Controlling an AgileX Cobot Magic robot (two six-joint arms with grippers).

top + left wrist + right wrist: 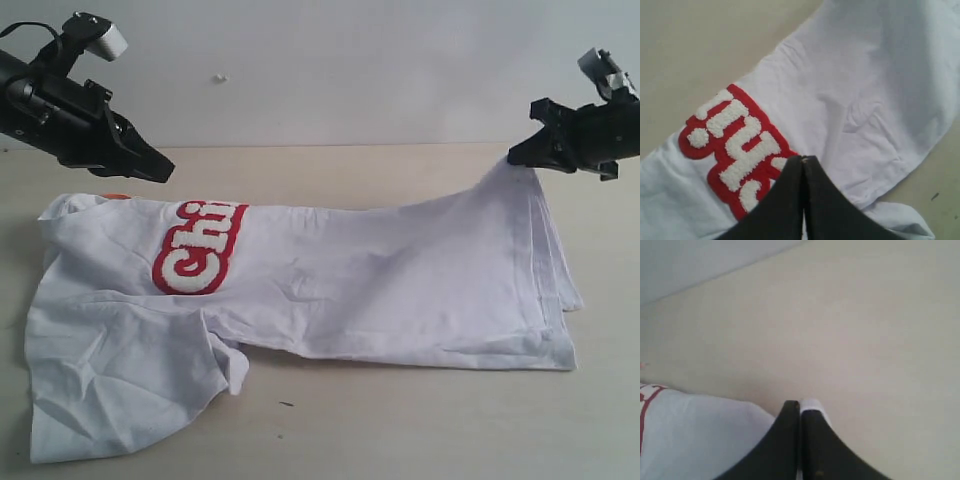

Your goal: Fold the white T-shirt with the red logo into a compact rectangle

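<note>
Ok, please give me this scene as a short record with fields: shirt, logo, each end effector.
shirt: white T-shirt, wrinkled, on the table, one end lifted
logo: red logo, only partly visible
left end effector: shut, empty, above the shirt near the logo
right end effector: shut on the shirt's lifted end

Exterior view: bare desk (420,430) along 12 o'clock strip and at 5 to 6 o'clock, free passage. Centre through 9 o'clock covered by white T-shirt (380,290). At 2 o'clock, cloth tented up to right pincer (522,152), blocking low approach.
</note>
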